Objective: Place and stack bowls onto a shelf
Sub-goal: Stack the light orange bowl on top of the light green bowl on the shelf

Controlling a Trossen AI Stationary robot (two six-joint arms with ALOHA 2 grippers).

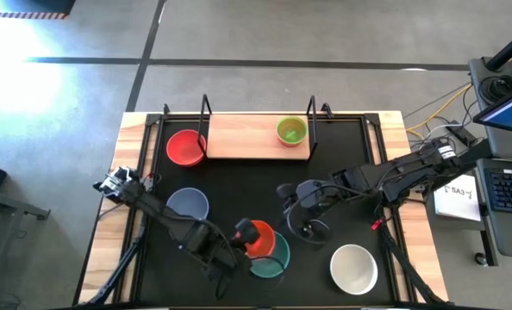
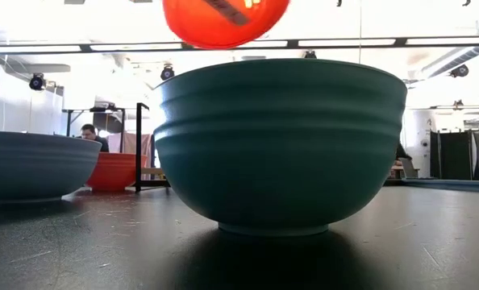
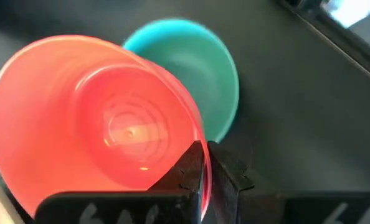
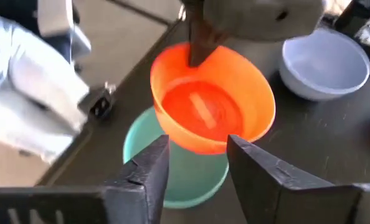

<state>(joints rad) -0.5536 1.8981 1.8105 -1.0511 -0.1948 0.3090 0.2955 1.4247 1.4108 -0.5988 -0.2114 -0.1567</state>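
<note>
An orange-red bowl (image 1: 258, 238) hangs over a teal bowl (image 1: 273, 256) that stands on its foot on the black mat near the table's front edge. My left gripper (image 3: 205, 163) is shut on the orange-red bowl. My right gripper (image 4: 197, 163) hovers open just right of both bowls, with nothing between its fingers. A green bowl (image 1: 291, 131) stands on the wooden shelf (image 1: 247, 136) at the far edge. A red bowl (image 1: 186, 148), a pale blue-grey bowl (image 1: 187, 205) and a white bowl (image 1: 353, 268) stand on the mat. My left gripper pinches the orange-red bowl's rim (image 3: 196, 144), one finger inside the bowl and one outside. The fingers (image 4: 196, 45) slant down onto the rim's left side. The bowl hangs tilted and lifted clear (image 2: 223, 20) above the teal bowl.
Black wire uprights (image 1: 206, 112) stand at both ends of the shelf. The red bowl sits just left of the shelf. Bare mat lies between the shelf and the near bowls. A monitor and cables stand off the table's right side.
</note>
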